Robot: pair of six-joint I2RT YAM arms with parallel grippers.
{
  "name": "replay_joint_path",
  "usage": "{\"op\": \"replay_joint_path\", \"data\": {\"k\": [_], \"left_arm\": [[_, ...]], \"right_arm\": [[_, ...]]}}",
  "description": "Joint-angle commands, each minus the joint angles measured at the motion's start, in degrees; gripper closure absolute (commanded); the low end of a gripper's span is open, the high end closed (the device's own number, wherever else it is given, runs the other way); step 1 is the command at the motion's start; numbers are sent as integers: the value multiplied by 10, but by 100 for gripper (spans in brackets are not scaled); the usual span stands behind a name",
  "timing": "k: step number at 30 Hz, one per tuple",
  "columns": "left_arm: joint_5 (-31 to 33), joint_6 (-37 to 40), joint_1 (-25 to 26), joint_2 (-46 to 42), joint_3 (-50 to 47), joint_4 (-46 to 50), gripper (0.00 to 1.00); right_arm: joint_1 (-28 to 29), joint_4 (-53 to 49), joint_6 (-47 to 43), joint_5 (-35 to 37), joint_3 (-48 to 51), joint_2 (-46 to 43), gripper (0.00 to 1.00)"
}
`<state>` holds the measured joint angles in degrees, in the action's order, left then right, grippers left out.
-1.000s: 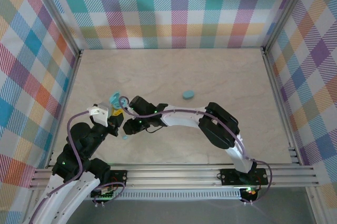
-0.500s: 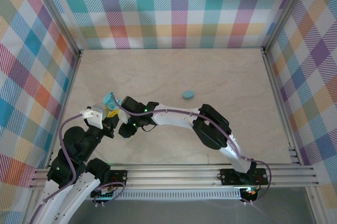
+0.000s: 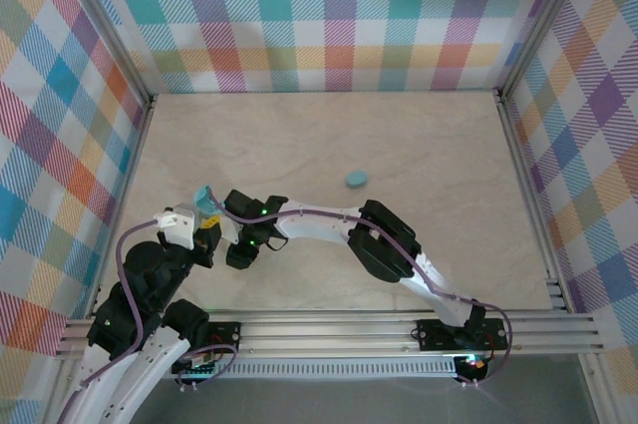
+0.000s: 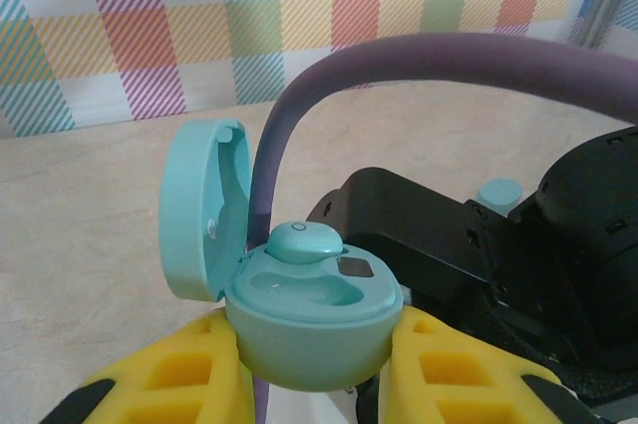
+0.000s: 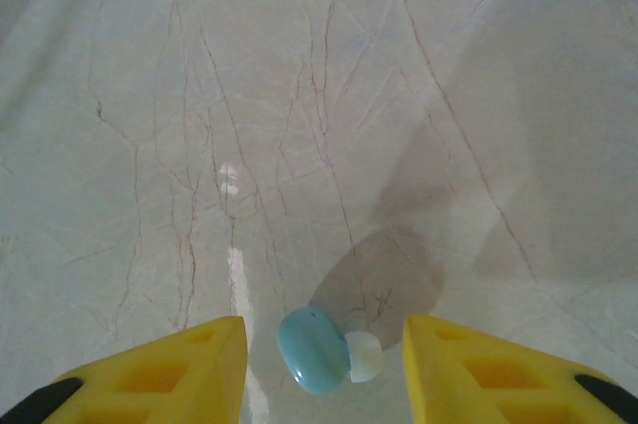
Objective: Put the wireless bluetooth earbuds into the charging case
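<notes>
A teal charging case [image 4: 311, 329] with its lid [image 4: 199, 210] swung open sits upright between the yellow fingers [image 4: 184, 369] of my left gripper [image 4: 314, 364], which is shut on it. One light-blue earbud [image 4: 299, 241] sits in the case's far slot; the near slot is bare. In the top view the case [image 3: 203, 197] is at the left. My right gripper [image 5: 324, 356] hangs open just above the table, straddling a loose earbud [image 5: 314, 347] with a white tip that lies between its fingers, untouched. From above, the right gripper [image 3: 239, 254] stands just right of the left one.
A second, closed teal case [image 3: 356, 179] lies on the marble table [image 3: 419, 145] right of centre, and also shows in the left wrist view [image 4: 500, 192]. A purple cable [image 4: 399, 60] arches close behind the held case. Checked walls and metal rails enclose the table.
The right gripper has moved left and toward the near edge, over the loose earbud, and its jaws have opened wider. The left arm has drawn back slightly with the case.
</notes>
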<state>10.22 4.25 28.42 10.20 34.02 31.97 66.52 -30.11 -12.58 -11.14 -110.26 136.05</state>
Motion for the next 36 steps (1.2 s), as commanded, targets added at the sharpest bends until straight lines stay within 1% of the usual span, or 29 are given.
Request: {"op": "replay_joint_path", "data": {"k": [1,7,11,13,16,21,26,28,36], "left_arm": [[-31,2,5,-9,10,-51,100],[-33,1,5,-9,5,-52,100],[-33,0,5,-9,4,-52,100],[-33,1,5,-10,4,-49,100],[-32,0,5,-11,4,-46,100],[-33,-3,5,-11,2,-50,100],[-34,-7,5,-12,-5,-61,100],[-34,-9,5,-10,-8,-63,100],[-39,-17,5,0,-20,-85,100]], "right_arm": [[26,-47,-52,6,-20,27,53],[30,-62,-60,1,-17,32,52],[30,-58,-52,19,-18,39,52],[30,-56,-45,32,-18,41,55],[30,-52,-32,51,-16,41,61],[25,-33,0,71,7,26,66],[-4,3,64,74,67,-15,70],[-19,16,112,71,97,-35,70],[-88,66,259,68,256,-144,76]]}}
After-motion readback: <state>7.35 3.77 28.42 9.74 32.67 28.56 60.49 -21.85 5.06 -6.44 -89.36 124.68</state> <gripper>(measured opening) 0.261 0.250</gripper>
